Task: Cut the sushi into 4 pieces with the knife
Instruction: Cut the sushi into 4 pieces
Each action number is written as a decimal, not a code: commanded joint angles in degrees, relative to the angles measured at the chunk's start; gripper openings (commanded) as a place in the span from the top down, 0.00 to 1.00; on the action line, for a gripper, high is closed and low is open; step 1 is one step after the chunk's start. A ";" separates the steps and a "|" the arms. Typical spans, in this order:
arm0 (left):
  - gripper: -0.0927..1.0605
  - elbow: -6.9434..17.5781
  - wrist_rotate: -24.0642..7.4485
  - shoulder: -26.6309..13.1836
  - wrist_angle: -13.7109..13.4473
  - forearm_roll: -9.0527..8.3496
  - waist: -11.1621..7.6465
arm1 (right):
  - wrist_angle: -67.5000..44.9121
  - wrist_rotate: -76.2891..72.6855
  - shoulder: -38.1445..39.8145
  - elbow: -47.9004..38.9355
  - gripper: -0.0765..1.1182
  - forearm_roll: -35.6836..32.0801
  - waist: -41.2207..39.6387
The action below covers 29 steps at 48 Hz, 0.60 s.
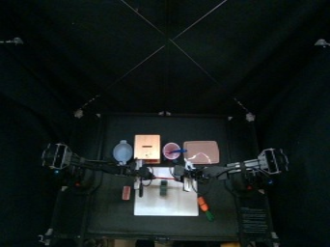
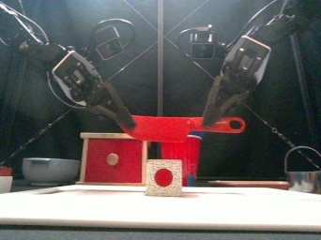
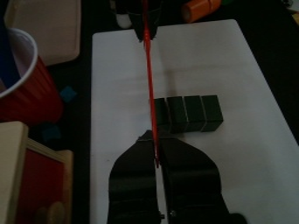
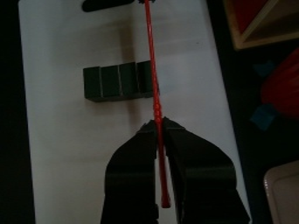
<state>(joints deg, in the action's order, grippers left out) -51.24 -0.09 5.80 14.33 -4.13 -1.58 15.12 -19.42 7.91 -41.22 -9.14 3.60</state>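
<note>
On the white cutting board (image 2: 75, 202) near the table's front lies the toy sushi roll of dark green blocks (image 3: 187, 112), likely light, rigid and prone to sliding. Above it the flat red toy knife (image 2: 170, 125) hangs level, the left gripper (image 2: 129, 126) pinching its blade end, the right gripper (image 2: 211, 119) its handle end; best pressed squarely onto a seam.

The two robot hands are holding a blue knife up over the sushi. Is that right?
Not quite. The knife is red, not blue, as the front view shows. The rest is right: the left gripper and the right gripper both hold it up over the sushi.
</note>
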 commanded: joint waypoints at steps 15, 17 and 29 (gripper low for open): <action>0.74 1.05 0.00 -4.04 0.53 4.04 -1.85 | 0.09 0.00 -3.52 1.76 0.80 0.26 0.00; 0.74 1.05 0.09 -4.13 0.53 4.13 -2.11 | 0.09 0.00 -3.60 1.76 0.80 0.26 0.09; 0.74 0.88 0.09 -4.57 0.53 5.10 -2.90 | 0.18 -0.18 -4.13 2.11 0.80 0.26 0.18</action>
<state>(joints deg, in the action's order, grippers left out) -51.15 0.00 1.05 14.41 0.70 -4.31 15.12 -19.42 3.08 -40.08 -8.96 3.78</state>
